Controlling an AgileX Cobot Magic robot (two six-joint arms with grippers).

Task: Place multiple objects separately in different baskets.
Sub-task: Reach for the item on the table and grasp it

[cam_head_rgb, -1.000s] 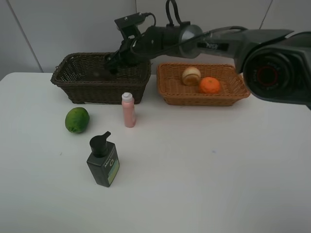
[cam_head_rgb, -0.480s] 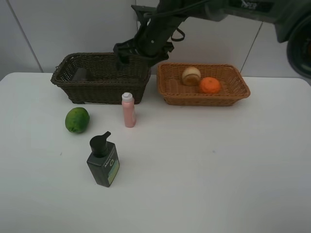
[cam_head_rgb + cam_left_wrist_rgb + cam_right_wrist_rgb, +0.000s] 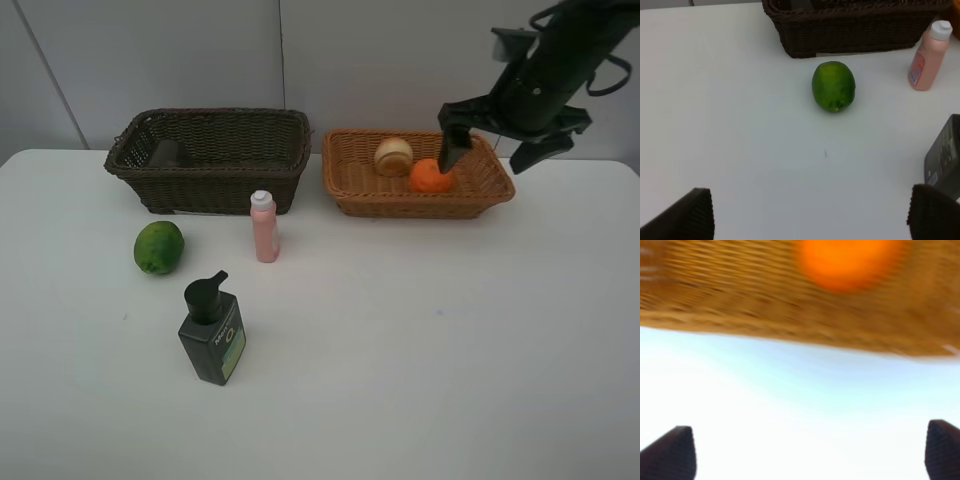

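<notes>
On the white desk (image 3: pixel 450 330), the slim pink white-capped bottle (image 3: pixel 264 228) and the dark green pump bottle (image 3: pixel 212 340) stand upright before the dark brown wicker basket (image 3: pixel 220 180). The right pincer (image 3: pixel 490 155) spreads wide and empty above the orange (image 3: pixel 430 178) in the tan wicker basket (image 3: pixel 400 200). The left pincer (image 3: pixel 812 220) is also wide.

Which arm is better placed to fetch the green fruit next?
Left, probably: the open left gripper faces the green fruit with bare table between. The right gripper hangs far off by the light basket.
</notes>
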